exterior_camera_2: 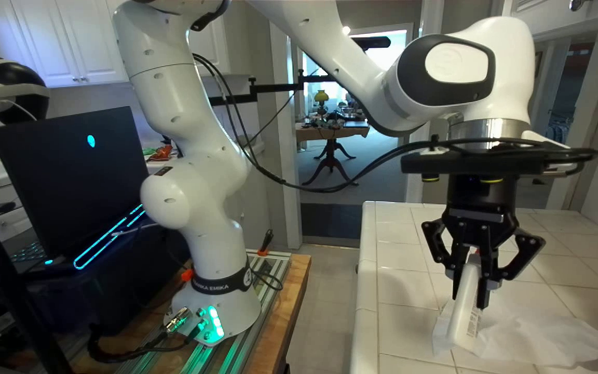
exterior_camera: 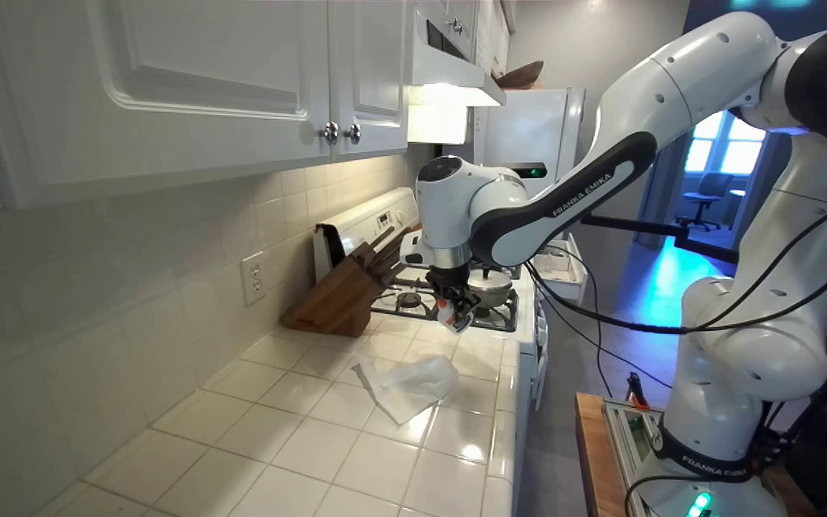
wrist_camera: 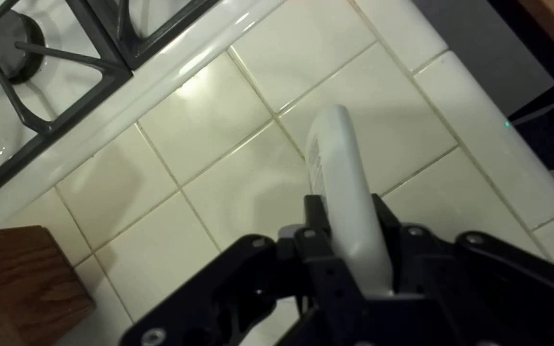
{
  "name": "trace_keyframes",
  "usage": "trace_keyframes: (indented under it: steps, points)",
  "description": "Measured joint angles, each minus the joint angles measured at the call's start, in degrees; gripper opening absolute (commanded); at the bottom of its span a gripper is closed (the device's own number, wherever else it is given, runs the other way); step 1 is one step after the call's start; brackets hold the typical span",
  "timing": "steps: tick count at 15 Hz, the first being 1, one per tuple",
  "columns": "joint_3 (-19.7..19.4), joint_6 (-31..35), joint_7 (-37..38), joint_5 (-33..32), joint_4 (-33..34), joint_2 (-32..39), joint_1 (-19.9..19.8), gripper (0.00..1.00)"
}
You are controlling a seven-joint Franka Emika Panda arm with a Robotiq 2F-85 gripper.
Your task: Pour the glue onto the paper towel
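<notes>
My gripper is shut on the glue, a small white bottle, and holds it above the tiled counter. In an exterior view the gripper pinches the glue, which is tilted with its base downward; a bit of its reddish top shows between the fingers. In the wrist view the gripper has a finger on each side of the glue, its base pointing away from the palm. The paper towel lies rumpled on the tiles, and shows behind the bottle in an exterior view.
A wooden knife block stands by the wall, also in the wrist view. A gas stove with a lidded pot lies beyond the counter. Upper cabinets overhang the counter; its edge drops to the floor.
</notes>
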Motion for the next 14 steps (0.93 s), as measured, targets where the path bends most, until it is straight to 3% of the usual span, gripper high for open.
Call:
trace_keyframes:
  steps: [2,3,14]
  points:
    - [0.02,-1.67,-2.93,-1.12,1.12,0.99,0.73,0.06]
    - [0.04,-2.26,-4.13,-1.90,1.62,1.67,1.06,0.26]
    - [0.07,-3.12,-6.87,-3.34,3.17,4.04,1.78,0.26]
